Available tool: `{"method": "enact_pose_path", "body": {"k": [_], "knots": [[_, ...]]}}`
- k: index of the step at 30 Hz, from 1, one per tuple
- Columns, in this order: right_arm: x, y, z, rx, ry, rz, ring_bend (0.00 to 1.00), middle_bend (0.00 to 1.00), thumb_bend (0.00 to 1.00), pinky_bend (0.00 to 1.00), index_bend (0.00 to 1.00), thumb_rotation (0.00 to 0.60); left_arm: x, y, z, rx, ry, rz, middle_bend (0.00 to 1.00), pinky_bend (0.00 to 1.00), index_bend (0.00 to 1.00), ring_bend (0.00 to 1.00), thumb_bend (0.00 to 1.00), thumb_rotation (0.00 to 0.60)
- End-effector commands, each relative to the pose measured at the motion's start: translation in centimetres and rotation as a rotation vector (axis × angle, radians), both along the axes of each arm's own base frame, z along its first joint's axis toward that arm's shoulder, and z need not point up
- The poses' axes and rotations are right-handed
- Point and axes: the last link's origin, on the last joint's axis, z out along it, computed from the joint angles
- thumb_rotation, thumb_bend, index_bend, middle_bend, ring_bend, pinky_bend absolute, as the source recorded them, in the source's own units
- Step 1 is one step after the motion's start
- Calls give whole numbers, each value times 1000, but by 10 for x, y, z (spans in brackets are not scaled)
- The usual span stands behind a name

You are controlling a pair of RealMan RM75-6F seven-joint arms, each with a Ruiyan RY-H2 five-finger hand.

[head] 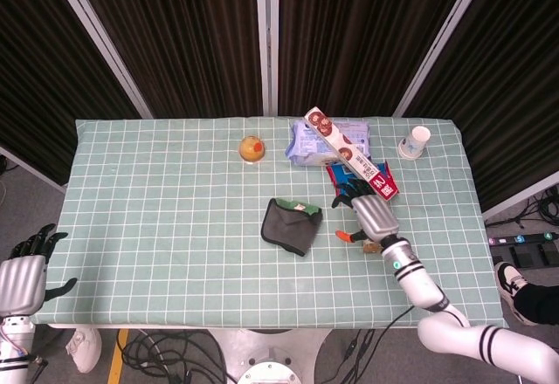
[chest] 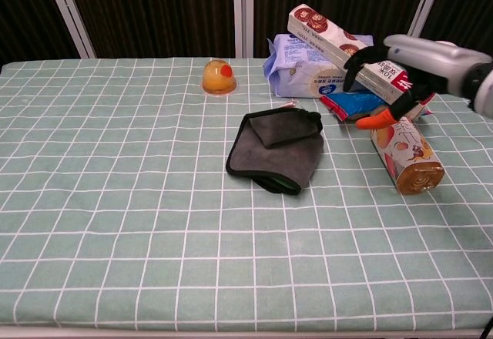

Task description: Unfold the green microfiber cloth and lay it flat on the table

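Note:
The folded cloth point(head: 292, 225) lies near the table's middle, dark grey on top with a green edge; in the chest view the cloth point(chest: 277, 149) shows a flap folded over its top. My right hand point(head: 368, 213) hovers just right of it, over the juice bottle, fingers spread and holding nothing. The chest view shows the same right hand point(chest: 397, 63) above the bottle, with an orange-tipped thumb. My left hand point(head: 21, 277) hangs off the table's front left corner, fingers apart and empty.
A juice bottle point(chest: 406, 155) lies right of the cloth. Behind it are a long biscuit box point(chest: 354, 55), a blue wipes pack point(chest: 308, 71) and a blue snack bag point(chest: 354, 104). A jelly cup point(chest: 218, 76) stands behind the cloth, a paper cup point(chest: 437, 63) at the far right.

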Motion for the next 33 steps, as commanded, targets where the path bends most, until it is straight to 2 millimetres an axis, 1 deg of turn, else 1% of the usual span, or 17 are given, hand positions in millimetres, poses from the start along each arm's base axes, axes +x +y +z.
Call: {"method": "enact_pose_path", "body": {"k": [1, 5, 6, 10, 12, 15, 18, 20, 22, 27, 29, 33], "knots": [[17, -16, -26, 27, 33, 12, 0, 133, 106, 0, 375, 552, 0, 1, 0, 0, -2, 1, 236, 253, 300, 218, 125, 600], [31, -28, -49, 55, 43, 10, 0, 134, 145, 0, 374, 552, -1, 1, 1, 1, -3, 1, 236, 254, 299, 218, 125, 600], [33, -30, -53, 61, 47, 9, 0, 134, 153, 0, 375, 545, -1, 1, 2, 0, -3, 1, 236, 253, 299, 218, 125, 600], [44, -38, -69, 77, 65, 16, 0, 140, 198, 0, 392, 555, -2, 0, 1, -13, -8, -2, 236, 253, 299, 218, 125, 600], [49, -41, -75, 80, 69, 19, 0, 152, 258, 0, 435, 552, -1, 2, 0, -24, -15, -9, 236, 253, 299, 218, 125, 600], [55, -43, -80, 81, 75, 25, 0, 177, 360, 0, 591, 597, 0, 7, -3, -43, -34, -25, 236, 253, 300, 218, 126, 600], [64, -45, -82, 81, 68, 36, 1, 195, 419, 0, 675, 600, 2, 17, -8, -65, -80, -46, 236, 253, 303, 218, 125, 600], [73, -46, -79, 73, 55, 54, 3, 201, 453, 0, 700, 600, 5, 28, -12, -78, -149, -61, 236, 253, 307, 218, 124, 600], [83, -46, -74, 62, 32, 74, 5, 203, 462, 0, 702, 600, 8, 40, -17, -86, -230, -71, 236, 253, 314, 218, 125, 600], [119, -53, -57, 28, -16, 145, 7, 203, 468, 0, 699, 600, 17, 82, -32, -120, -434, -85, 236, 253, 335, 218, 124, 600], [135, -57, -49, 9, -29, 173, 7, 204, 468, 0, 698, 600, 22, 100, -39, -136, -524, -67, 236, 254, 336, 218, 121, 600], [163, -64, -36, -26, -46, 219, 8, 203, 469, 0, 698, 600, 31, 131, -52, -172, -650, -32, 236, 254, 336, 218, 106, 600]]}}
